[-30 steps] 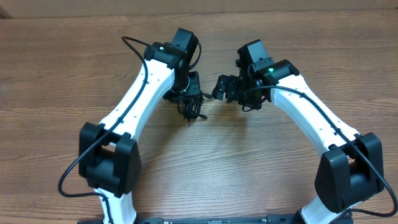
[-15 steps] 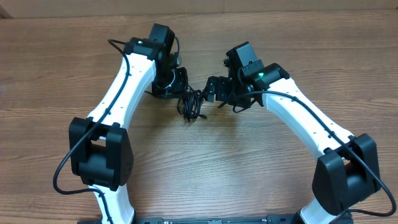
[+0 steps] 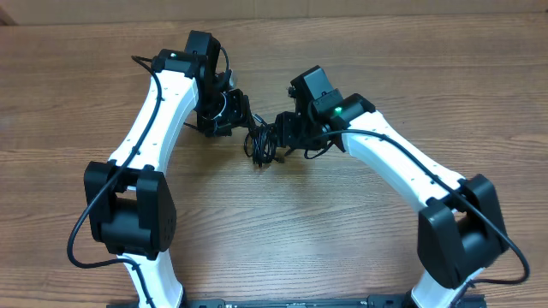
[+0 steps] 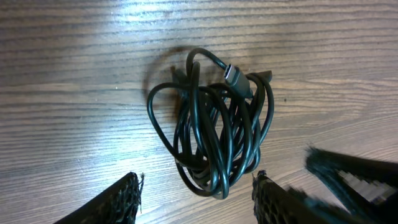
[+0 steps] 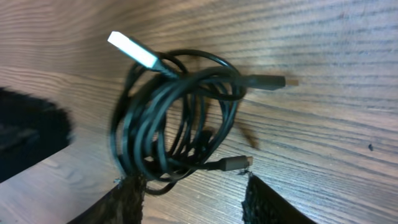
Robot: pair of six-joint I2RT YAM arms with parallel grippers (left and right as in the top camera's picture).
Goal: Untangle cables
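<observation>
White left arm (image 3: 154, 120) reaches in from lower left. The left jaws are spread, black mesh-faced fingertips (image 4: 121, 199) well apart w/ nothing pinched, and the bundle's lower loops sit in the gap betw. them. The small wound bundle of thin black cables (image 3: 261, 144) lies on the brown wood-grain tabletop (image 3: 282, 231), mid-scene betw. the two arms. Its long axis runs approx. far-to-near in the overhead view, i.e. straight out from the left jaws in the left wrist view. A small metal-tipped plug (image 4: 235, 74) shows at its far end, and a flat silver plug (image 5: 130, 48) pokes out top-left in the right wrist view. White right arm (image 3: 394, 167) comes in from the right. The right jaws are also spread, fingertips (image 5: 127, 202) straddling the near loops, one tip poss. touching a strand, no clamp visible. The right jaws look nearer, just beside the bundle; the left jaws sit up-left of it. Next pull prob. needs each side on a separate strand.
</observation>
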